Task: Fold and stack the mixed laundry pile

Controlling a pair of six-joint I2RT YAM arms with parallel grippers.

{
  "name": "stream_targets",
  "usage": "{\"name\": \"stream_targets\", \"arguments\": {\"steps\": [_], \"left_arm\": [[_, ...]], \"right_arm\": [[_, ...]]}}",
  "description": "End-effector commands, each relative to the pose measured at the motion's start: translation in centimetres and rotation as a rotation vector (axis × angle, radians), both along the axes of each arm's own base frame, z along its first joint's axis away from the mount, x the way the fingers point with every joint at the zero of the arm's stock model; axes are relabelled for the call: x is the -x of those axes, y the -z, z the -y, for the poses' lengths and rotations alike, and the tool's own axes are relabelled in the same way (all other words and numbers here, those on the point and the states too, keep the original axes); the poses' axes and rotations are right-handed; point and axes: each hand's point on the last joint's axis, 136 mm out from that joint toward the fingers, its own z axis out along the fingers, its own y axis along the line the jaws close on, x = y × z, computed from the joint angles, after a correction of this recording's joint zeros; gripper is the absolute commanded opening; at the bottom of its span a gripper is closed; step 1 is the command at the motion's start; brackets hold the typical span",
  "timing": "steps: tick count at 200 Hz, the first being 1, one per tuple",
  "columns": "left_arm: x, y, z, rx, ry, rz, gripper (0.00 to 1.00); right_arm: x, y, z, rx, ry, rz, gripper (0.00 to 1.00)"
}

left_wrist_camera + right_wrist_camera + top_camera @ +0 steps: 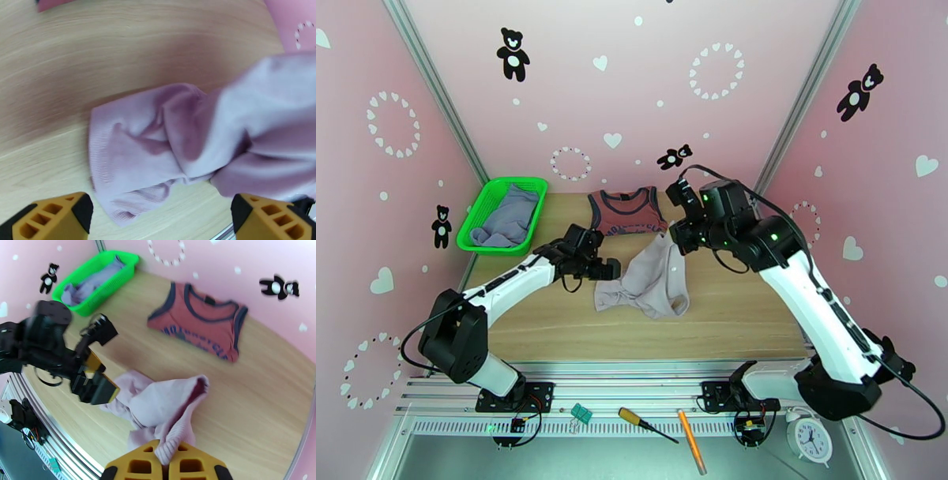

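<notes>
Pinching one edge of the pale lilac shirt [166,405] between its closed fingers, the right gripper [167,461] holds that edge lifted above the table [742,308]. The cloth hangs from it in a twisted drape, and the lower part lies bunched on the wood near the middle. I judge that this lift is meant to let the garment open out and show a free corner. The left gripper [607,269] hovers low just beside the left end of the shirt, its jaws wide apart with nothing between them, probably ready to take the opposite edge so that both arms can spread the shirt flat for folding. The rust-red top [626,211] lies flat and apart at the far side of the table, neck toward the wall, which looks like the place for the stack. The blue-grey piece [509,217] lies crumpled inside the green basket [474,230] at the far left. A line of dark printed letters crosses the chest of the red top, but it is too blurred to read, and a small dark tag at its neckline shows no legible text either.
</notes>
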Motion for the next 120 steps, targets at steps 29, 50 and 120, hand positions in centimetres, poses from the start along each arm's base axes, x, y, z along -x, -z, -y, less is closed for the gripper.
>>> {"name": "stream_targets", "arguments": {"steps": [29, 50, 120], "left_arm": [[-3.0, 3.5, 0.7, -0.079, 0.004, 0.003, 0.84], [-3.0, 6.6, 0.5, -0.128, 0.007, -0.057, 0.84], [-3.5, 9.9, 3.8, -0.025, 0.064, -0.150, 0.00]], "right_arm": [[1.5, -0.3, 1.7, 0.000, -0.019, -0.004, 0.00], [1.7, -0.2, 2.8, 0.006, 0.013, -0.001, 0.00], [1.3, -0.4, 4.4, 0.020, 0.067, 0.016, 0.00]]}}
